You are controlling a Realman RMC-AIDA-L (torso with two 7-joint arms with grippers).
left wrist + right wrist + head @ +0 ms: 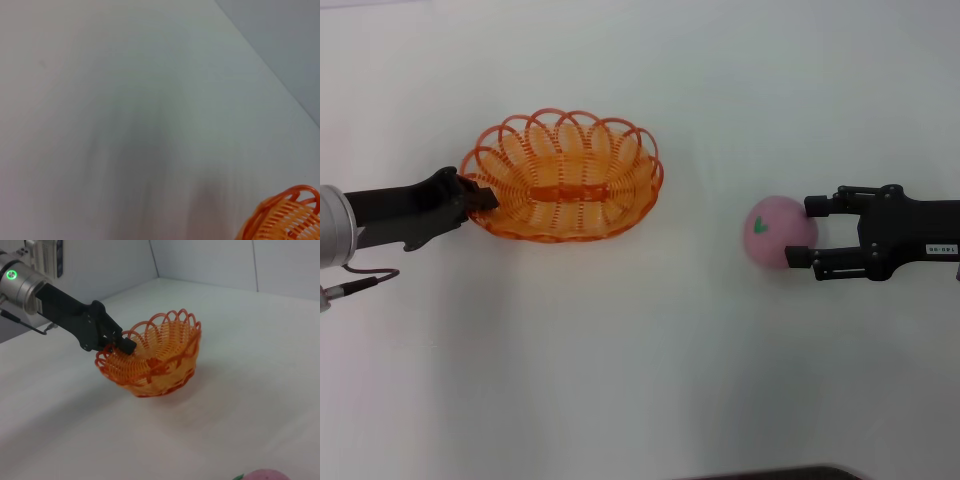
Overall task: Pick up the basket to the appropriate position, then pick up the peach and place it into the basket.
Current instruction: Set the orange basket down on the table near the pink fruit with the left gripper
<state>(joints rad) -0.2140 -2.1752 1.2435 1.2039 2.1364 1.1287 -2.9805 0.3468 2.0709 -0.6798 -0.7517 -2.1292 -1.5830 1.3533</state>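
The orange wire basket (565,180) is held just above the white table left of centre. My left gripper (485,197) is shut on the basket's left rim; the right wrist view shows its fingers (125,344) pinching the scalloped edge of the basket (160,360), which looks slightly tilted. A corner of the basket (287,215) shows in the left wrist view. The pink peach (775,232) with its green leaf mark lies on the table at the right. My right gripper (802,232) is open, with a finger on either side of the peach's right part. The top of the peach (262,475) shows in the right wrist view.
The white table (640,380) stretches bare between basket and peach. A dark edge (770,474) shows at the front of the table. A grey wall (210,260) rises behind the table's far edge.
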